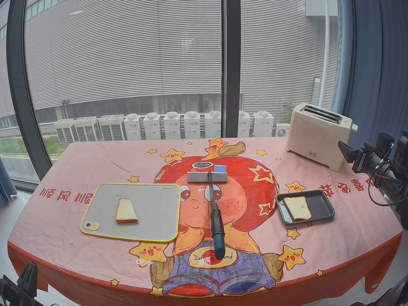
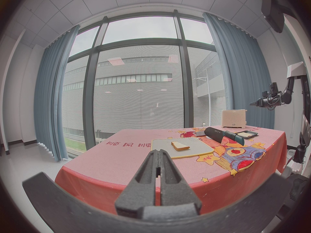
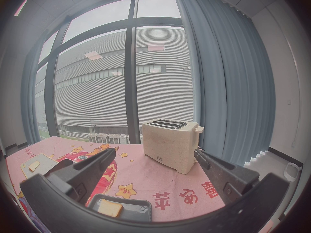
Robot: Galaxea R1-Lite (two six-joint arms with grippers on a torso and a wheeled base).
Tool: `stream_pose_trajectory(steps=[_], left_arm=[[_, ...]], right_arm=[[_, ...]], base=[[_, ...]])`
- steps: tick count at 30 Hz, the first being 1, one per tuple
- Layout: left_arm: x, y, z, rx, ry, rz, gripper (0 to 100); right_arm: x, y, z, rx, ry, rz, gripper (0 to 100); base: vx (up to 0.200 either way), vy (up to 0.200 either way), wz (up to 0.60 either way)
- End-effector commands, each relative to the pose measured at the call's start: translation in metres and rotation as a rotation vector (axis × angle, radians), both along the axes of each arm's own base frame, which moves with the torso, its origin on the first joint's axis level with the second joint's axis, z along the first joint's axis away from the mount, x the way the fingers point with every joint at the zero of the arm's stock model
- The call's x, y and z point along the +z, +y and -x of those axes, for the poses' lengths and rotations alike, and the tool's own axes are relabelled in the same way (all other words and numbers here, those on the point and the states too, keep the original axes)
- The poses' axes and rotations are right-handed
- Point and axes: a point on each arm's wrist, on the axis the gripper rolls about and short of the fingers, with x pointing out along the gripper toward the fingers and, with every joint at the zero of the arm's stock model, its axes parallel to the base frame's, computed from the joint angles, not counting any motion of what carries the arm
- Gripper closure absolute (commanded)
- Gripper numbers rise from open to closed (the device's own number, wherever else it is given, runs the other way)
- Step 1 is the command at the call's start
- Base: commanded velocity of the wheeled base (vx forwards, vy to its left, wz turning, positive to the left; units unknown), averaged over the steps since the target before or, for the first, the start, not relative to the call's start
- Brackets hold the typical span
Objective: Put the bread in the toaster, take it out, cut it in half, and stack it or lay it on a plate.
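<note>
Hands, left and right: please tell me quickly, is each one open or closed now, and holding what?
Left hand: closed, holding nothing.
Right hand: open, holding nothing.

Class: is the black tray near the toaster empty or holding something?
Holding something: one slice of bread lies flat inside the black tray, with bare tray floor beside it.

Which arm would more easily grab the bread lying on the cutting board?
Probably the left: the cutting board with the bread lies on its side, while the right gripper sits far off by the toaster.
</note>
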Motion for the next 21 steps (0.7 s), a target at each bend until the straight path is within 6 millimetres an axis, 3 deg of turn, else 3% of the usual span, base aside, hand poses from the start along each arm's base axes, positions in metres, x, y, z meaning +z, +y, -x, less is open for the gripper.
stream_pose_trajectory(steps=[1,9,14,21], left_arm=[[-0.005,0.000,0.000,0.000,0.001,0.000,100],[-0.005,0.000,0.000,0.001,0.001,0.000,100],[-0.005,0.000,0.000,0.001,0.001,0.000,100],[-0.005,0.000,0.000,0.000,0.001,0.000,100]], right_arm=[[0.003,0.003,0.004,0.013,-0.013,0.001,0],[0.006,0.001,0.023,0.010,-0.031,0.003,0],[0.010,-0.003,0.057,0.012,-0.072,0.002,0],[0.011,-0.005,0.084,0.012,-0.103,0.002,0]], base=[[0.000,0.000,0.00],[0.000,0.000,0.00],[0.000,0.000,0.00],[0.000,0.000,0.00]])
